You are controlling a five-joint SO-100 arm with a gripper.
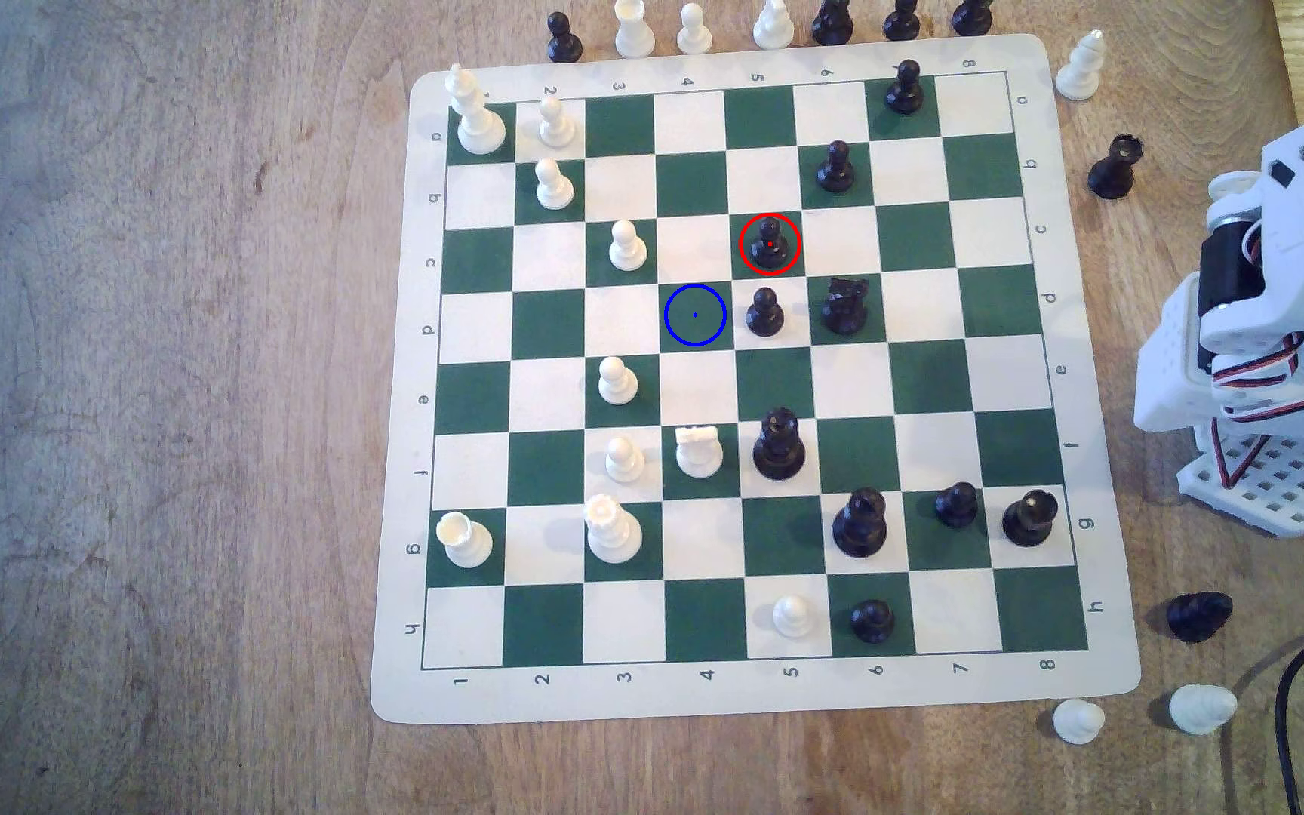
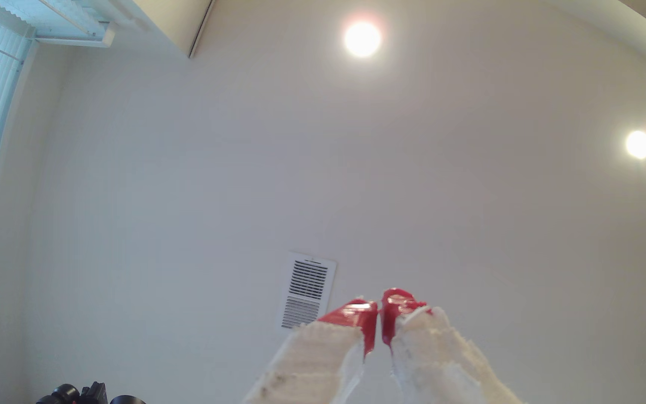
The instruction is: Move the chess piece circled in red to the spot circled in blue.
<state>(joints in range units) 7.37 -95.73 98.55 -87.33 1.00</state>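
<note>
We see the black pawn standing upright inside the red ring on a green square of the chessboard. The blue-ringed square lies diagonally next to it, toward the exterior view's left and bare, with another black pawn just beside it. The arm sits folded off the board at the exterior view's right, on the tabletop. Our tool points at the ceiling (red tips nearly touching, holding nothing).
</note>
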